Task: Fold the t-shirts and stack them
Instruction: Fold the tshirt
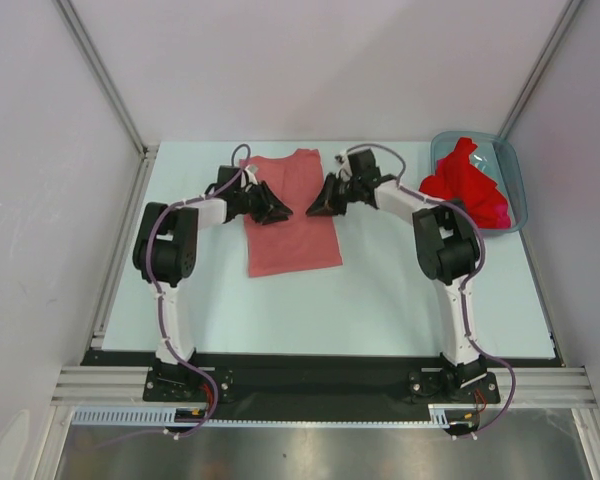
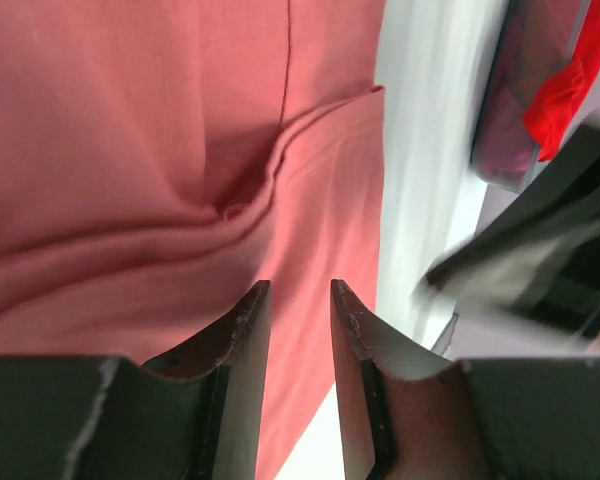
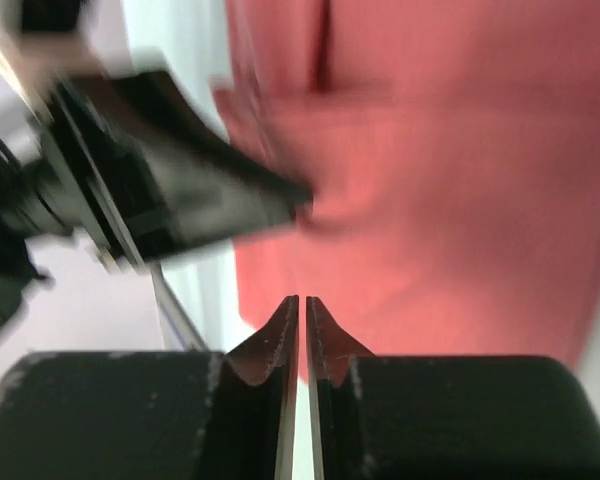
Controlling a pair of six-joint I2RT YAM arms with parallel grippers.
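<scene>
A pale blue-green table (image 1: 380,300) is sitting between plain white walls (image 1: 310,70), and the salmon-pink t-shirt (image 1: 292,235) is lying flat on it as a narrow oblong, with a creased fold showing just beyond the left fingers. The left gripper (image 2: 298,290) is poised over the shirt's left half. Its fingers are standing a little apart with nothing between them, only pink cloth beyond the tips. The right gripper (image 3: 300,300) is hanging at the shirt's right edge, its fingers pressed almost together (a thin slit of light is showing between them) and gripping nothing. Pink cloth is spreading ahead and to the right of its tips, with bare table to their left. The two grippers are facing each other across the shirt, near but apart, so each is appearing as a dark blur in the other's wrist view. Well to the right of the right fingers, the translucent blue-grey bin (image 1: 518,170) is sitting at the table's far right corner, holding a crumpled heap of red t-shirts (image 1: 465,185).
</scene>
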